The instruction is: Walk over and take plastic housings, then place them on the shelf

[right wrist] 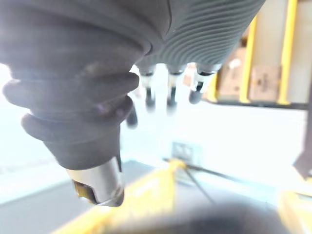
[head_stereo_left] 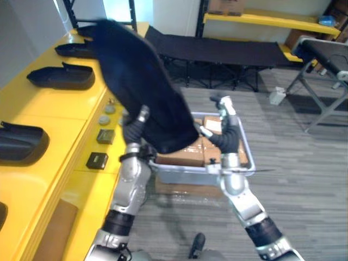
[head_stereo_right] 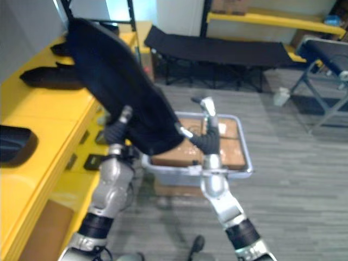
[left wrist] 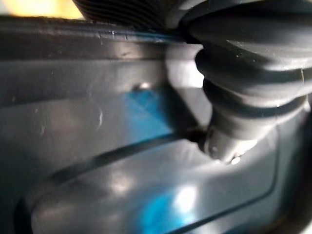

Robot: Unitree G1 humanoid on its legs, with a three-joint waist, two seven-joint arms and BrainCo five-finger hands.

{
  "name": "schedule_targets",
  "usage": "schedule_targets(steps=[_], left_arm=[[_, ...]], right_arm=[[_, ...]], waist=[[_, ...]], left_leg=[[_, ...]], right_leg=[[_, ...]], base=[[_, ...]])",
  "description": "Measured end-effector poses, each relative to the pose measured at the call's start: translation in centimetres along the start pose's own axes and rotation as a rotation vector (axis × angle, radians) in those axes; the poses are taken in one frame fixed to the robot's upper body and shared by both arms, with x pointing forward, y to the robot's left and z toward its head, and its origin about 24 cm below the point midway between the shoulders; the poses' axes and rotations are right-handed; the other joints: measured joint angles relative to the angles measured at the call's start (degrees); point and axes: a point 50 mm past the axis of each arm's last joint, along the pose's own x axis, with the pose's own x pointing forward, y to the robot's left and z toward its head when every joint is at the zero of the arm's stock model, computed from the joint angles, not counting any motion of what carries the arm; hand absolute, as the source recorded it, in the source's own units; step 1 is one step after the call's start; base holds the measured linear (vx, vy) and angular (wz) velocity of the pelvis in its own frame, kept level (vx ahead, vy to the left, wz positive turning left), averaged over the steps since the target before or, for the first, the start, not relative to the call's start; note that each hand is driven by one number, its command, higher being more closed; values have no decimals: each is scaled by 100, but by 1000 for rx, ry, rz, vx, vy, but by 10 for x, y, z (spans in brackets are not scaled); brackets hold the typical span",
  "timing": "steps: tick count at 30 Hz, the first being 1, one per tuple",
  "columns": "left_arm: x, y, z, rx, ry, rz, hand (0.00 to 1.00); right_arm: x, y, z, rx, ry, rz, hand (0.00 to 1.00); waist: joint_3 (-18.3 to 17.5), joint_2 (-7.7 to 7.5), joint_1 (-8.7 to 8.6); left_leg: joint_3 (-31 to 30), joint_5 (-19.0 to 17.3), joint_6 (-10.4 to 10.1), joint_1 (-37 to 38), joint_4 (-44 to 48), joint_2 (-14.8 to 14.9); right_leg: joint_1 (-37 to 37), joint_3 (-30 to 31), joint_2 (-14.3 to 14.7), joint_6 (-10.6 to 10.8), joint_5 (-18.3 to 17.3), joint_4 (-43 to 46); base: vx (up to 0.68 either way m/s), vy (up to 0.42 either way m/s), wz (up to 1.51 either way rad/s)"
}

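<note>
A long black plastic housing (head_stereo_left: 138, 87) hangs tilted in the air, its upper end over the yellow shelf (head_stereo_left: 49, 109) and its lower end over a grey bin (head_stereo_left: 244, 142). My left hand (head_stereo_left: 134, 129) grips its lower part from the shelf side, and its thumb (left wrist: 229, 141) presses on the housing's dark inner face (left wrist: 97, 146). My right hand (head_stereo_left: 224, 120) stands beside the housing's lower end with straight fingers (right wrist: 169, 92); its thumb reaches toward the housing. More black housings (head_stereo_left: 62, 78) (head_stereo_left: 22, 142) (head_stereo_left: 73, 50) lie on the shelf.
The grey bin holds cardboard boxes (head_stereo_left: 187, 155) on the floor in front of me. Two small dark blocks (head_stereo_left: 97, 160) (head_stereo_left: 105, 136) and round discs (head_stereo_left: 109, 109) lie near the shelf's edge. A black cot (head_stereo_left: 217, 51) and a bench (head_stereo_left: 326, 60) stand further back.
</note>
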Motion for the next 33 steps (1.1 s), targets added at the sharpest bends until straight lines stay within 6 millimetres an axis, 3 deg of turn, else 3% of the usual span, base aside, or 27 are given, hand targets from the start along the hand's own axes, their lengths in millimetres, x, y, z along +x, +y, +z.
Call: schedule_targets(steps=[1,4,8,12,15,16,18,19,23,28,33], left_arm=[[0,14,10,33,-67,69,100],[-3,36,24,111,-160,180,100],[-9,42,35,184,-227,220,100],[-16,52,38,267,-249,246,100],[-23,63,38,299,-235,274,100],[-35,70,36,314,-209,278,100],[-52,73,35,289,-179,268,100],[-65,74,32,252,-149,252,100],[-85,83,22,247,-43,206,100],[-88,92,24,252,-36,238,100],[-86,99,35,349,-111,308,100]], right_arm=[[5,-21,12,12,-62,-86,0],[5,-53,29,-13,-137,-208,0],[-10,-69,38,-36,-135,-255,0],[-28,-87,30,-2,-44,-359,0],[-52,-104,11,-30,112,-442,0],[-85,-114,-15,-61,319,-506,0],[-121,-119,-35,-93,489,-580,0],[-141,-120,-42,-104,567,-638,0],[-179,-120,-55,-121,714,-721,0],[-179,-119,-54,-110,693,-706,0],[-145,-98,-67,18,631,-572,0]], waist=[[-26,46,-1],[-33,56,-5],[-39,67,-95],[-86,147,-174],[-129,217,-198],[-151,254,-234],[-162,285,-253],[-155,314,-254],[-166,339,-251],[-165,343,-178],[-157,401,-102]], left_leg=[[38,-9,-2,12,1,1],[113,-24,-9,68,-10,23],[146,-34,-22,91,-35,38],[253,-48,-32,102,-68,79],[307,-48,-32,89,-137,88],[310,-45,-34,95,-201,90],[310,-48,-37,90,-214,98],[311,-59,-43,90,-218,106],[313,-90,-43,94,-216,125],[291,-102,-26,100,-212,92],[-50,-106,26,2,-209,31]], right_leg=[[-1,27,4,26,-20,0],[8,87,22,-8,-56,-1],[5,110,27,-7,-69,-1],[-44,192,51,-7,-76,-1],[-112,247,69,-6,-83,-1],[-118,245,85,9,-88,-1],[-133,240,96,18,-97,-1],[-134,238,100,18,-99,-1],[-127,236,102,34,-117,0],[-99,218,83,53,-142,-1],[33,-114,10,62,-217,-1]], base=[[10,13,-8],[2,23,-12],[10,29,-4],[25,27,-11],[29,26,-9],[50,36,1],[68,44,1],[68,43,1],[32,56,0],[-12,58,2],[-21,45,34]])
